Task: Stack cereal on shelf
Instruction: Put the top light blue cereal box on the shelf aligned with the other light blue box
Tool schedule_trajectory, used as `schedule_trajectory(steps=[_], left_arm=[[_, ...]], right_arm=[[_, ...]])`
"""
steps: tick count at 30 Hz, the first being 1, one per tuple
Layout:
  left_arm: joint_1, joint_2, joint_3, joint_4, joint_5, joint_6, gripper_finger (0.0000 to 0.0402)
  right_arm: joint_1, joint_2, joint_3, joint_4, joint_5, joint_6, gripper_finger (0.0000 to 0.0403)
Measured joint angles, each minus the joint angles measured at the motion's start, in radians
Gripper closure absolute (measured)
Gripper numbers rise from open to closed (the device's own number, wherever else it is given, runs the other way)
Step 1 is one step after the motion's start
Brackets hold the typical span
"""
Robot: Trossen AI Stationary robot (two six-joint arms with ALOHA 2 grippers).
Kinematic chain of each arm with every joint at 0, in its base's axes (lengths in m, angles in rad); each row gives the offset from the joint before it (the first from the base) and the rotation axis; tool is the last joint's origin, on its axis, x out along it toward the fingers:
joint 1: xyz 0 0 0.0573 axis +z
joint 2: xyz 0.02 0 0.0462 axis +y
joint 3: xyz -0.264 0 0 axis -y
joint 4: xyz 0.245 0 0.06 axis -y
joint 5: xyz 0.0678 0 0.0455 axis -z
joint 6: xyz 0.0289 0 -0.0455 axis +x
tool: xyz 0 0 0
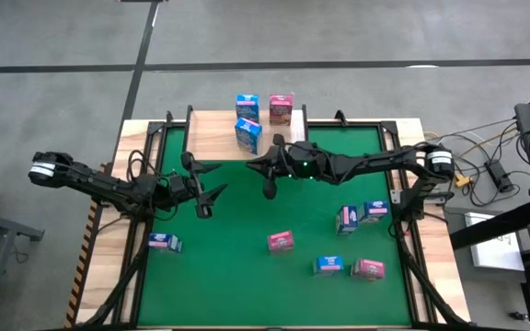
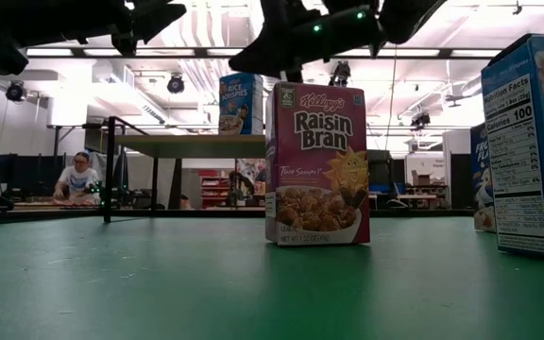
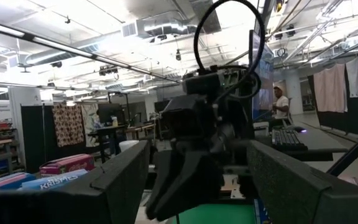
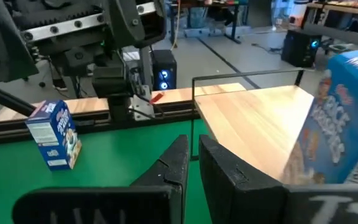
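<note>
The shelf is a light wood board at the mat's far edge. On it stand two blue cereal boxes and a pink one. My right gripper is shut on nothing. It points level toward the table's left, just near of the shelf's front edge and the blue box there. My left gripper hangs open over the mat's left half, holding nothing, and faces the right arm.
Several cereal boxes stand on the green mat: a blue one at the left, a pink Raisin Bran in the middle, and others at the right. A person sits far behind the table.
</note>
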Motion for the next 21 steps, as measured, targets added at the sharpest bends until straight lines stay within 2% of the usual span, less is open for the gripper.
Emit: schedule_trajectory(steps=[9,21], left_arm=[[0.000,0.000,0.000,0.000,0.000,0.000,0.0148],[0.000,0.000,0.000,0.000,0.000,0.000,0.0148]], right_arm=[[-0.035,0.024,0.018,0.024,0.088,-0.037,0.0376],[-0.109,0.025,0.019,0.024,0.096,-0.053,0.0376]])
